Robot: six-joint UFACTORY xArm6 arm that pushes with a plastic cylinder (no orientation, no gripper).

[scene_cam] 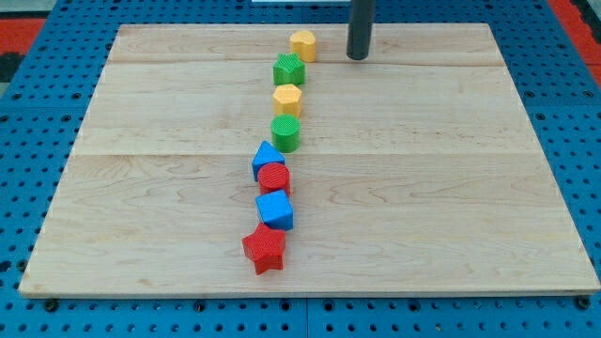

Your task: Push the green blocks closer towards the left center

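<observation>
A green star block (289, 69) and a green cylinder (285, 133) stand in a near-vertical line of blocks down the middle of the wooden board (141, 188). The star is near the view's top, the cylinder lower, with a yellow hexagon block (287, 99) between them. My tip (358, 55) is at the view's top, to the right of the green star and of the yellow block (302, 44) that heads the line, touching neither.
Below the green cylinder the line goes on with a blue block (267, 160), a red cylinder (274, 177), a blue cube (275, 209) and a red star (264, 249). A blue pegboard (38, 113) surrounds the board.
</observation>
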